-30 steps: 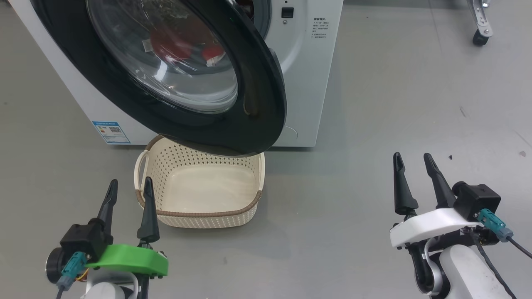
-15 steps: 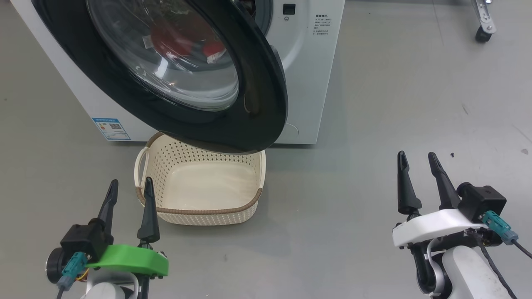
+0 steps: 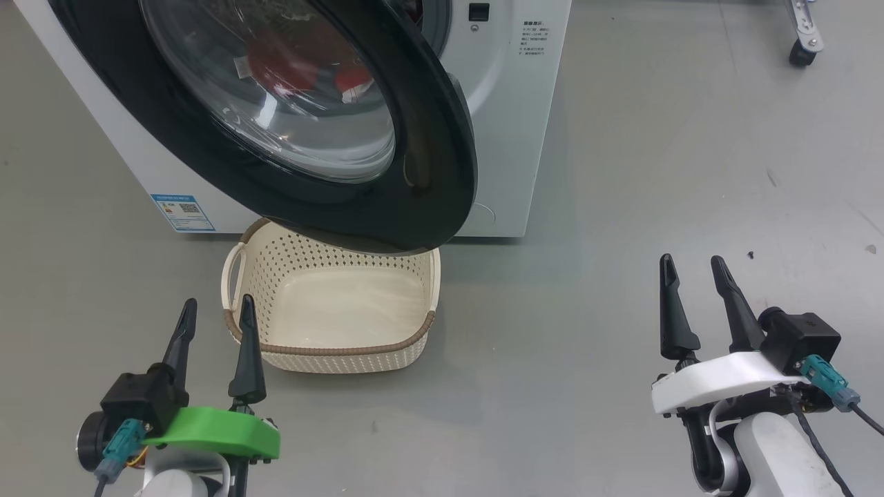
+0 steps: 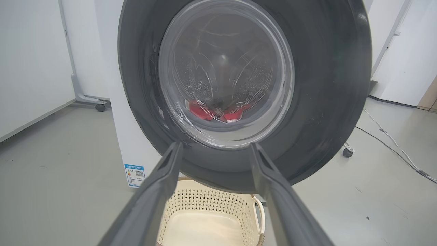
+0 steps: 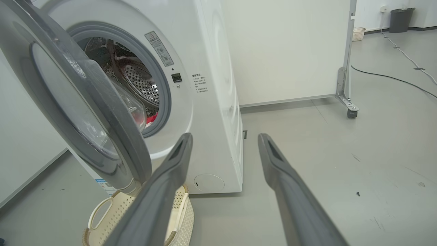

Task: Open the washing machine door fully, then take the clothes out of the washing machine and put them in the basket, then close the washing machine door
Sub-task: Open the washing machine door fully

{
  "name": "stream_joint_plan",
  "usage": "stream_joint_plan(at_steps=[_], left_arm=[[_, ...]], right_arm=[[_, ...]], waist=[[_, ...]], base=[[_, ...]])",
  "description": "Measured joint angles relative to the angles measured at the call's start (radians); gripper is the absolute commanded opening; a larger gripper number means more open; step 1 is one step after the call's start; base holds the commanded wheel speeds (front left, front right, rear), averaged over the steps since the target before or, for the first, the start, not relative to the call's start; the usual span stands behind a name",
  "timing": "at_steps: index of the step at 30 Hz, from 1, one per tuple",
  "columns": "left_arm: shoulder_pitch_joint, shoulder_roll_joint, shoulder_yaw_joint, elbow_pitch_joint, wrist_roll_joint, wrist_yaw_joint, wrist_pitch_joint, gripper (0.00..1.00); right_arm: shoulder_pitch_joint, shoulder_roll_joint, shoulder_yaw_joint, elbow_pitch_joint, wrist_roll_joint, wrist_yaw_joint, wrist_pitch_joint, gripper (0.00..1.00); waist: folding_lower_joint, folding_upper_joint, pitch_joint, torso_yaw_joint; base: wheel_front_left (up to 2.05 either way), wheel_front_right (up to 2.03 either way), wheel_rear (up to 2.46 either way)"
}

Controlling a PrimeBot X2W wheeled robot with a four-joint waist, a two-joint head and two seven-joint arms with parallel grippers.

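Three steps are making up the task, and the first, opening the door fully, is judged to be in hand. The washing machine [image 3: 511, 138] is standing at twelve o'clock in the head view. The washing machine door [image 3: 449, 193] is hanging partly open, hinged on the left, its free edge standing out toward the robot and overhanging the far rim of the basket [image 3: 331, 351]; the basket is sitting on the floor below the door, holding nothing; the clothes [image 3: 290, 62] are lying inside the drum, showing red through the glass window.

Both tools are hovering low, well apart from the door. The left gripper [image 3: 217, 300] is holding its fingers moderately spread around nothing, with the basket just beside it at two o'clock and the door at twelve o'clock; the right gripper [image 3: 690, 258] is likewise spread and empty, with the door's free edge at ten o'clock.

The next move is probably calling for one gripper reaching that free edge and carrying it outward toward nine o'clock until the port is standing clear.
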Motion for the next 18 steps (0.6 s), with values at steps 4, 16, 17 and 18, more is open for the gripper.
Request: stream_joint_plan(at_steps=[4, 16, 17, 18], left_arm=[[0.000, 0.000, 0.000, 0.000, 0.000, 0.000, 0.000, 1.00], [0.000, 0.000, 0.001, -0.001, 0.001, 0.000, 0.000, 1.00], [0.000, 0.000, 0.002, -0.001, 0.001, 0.000, 0.000, 1.00], [0.000, 0.000, 0.003, -0.004, 0.002, 0.000, 0.000, 1.00]], right_arm=[[0.000, 0.001, -0.004, 0.000, -0.001, 0.001, 0.000, 1.00], [0.002, 0.009, -0.023, -0.012, -0.020, 0.010, 0.000, 1.00], [0.002, 0.009, -0.023, -0.014, -0.021, 0.010, 0.000, 1.00], [0.002, 0.009, -0.023, -0.017, -0.025, 0.010, 0.000, 1.00]], waist=[[0.0000, 0.0000, 0.000, 0.000], [0.0000, 0.0000, 0.003, 0.001], [0.0000, 0.0000, 0.004, 0.001], [0.0000, 0.0000, 0.006, 0.000]], base=[[0.00, 0.00, 0.00], [0.00, 0.00, 0.00], [0.00, 0.00, 0.00], [0.00, 0.00, 0.00]])
